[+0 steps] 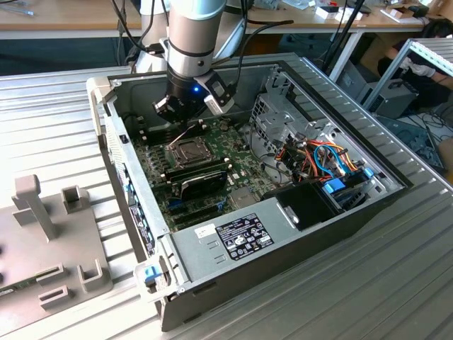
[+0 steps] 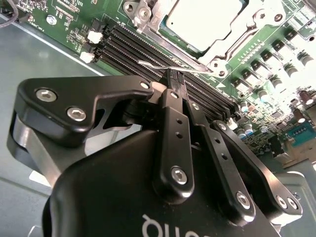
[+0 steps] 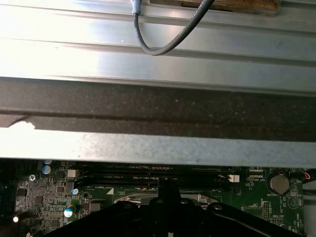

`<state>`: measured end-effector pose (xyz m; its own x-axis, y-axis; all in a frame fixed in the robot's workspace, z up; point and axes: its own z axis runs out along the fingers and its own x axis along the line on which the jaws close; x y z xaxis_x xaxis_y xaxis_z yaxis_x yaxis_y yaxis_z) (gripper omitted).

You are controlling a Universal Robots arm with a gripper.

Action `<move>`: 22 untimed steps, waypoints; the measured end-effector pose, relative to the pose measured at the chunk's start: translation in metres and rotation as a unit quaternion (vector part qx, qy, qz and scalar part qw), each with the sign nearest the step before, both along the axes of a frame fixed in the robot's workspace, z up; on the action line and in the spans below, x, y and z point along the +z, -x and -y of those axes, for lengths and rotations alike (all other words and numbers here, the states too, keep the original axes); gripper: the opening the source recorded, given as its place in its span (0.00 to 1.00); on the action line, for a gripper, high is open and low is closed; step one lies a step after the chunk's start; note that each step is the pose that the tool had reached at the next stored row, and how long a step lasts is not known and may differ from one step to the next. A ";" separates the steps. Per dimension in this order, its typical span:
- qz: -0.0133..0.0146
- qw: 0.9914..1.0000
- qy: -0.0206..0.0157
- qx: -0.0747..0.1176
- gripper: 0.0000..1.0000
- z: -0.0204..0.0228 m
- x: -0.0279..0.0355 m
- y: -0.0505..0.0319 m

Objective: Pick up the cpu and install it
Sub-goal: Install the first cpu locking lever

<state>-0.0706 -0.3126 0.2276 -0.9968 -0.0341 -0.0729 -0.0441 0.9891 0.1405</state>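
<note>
Fingers (image 2: 170, 86) pinched narrow on the thin socket lever (image 2: 158, 65), not the cpu (image 2: 205, 19), which sits in the socket (image 1: 185, 150). Judged: latching step; needs a controlled lever swing under its hook.

cpu (image 2: 205, 22) cut off by frame edge (second wrist view), corners under socket frame (image 2: 237, 47)

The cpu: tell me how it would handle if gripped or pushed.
The cpu looks like a thin, flat, metal-topped plate, so it is probably stiff and light. Its smooth top may be slippery. Seated under the socket frame, it likely would not slide if pushed.
</note>
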 end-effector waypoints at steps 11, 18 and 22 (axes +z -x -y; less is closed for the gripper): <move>0.000 1.000 0.000 0.000 0.11 0.0000 -0.0064 -0.0037; 0.000 1.000 0.000 0.000 0.11 0.0000 -0.0078 -0.0057; 0.000 1.000 0.000 0.000 0.11 0.0002 -0.0092 -0.0059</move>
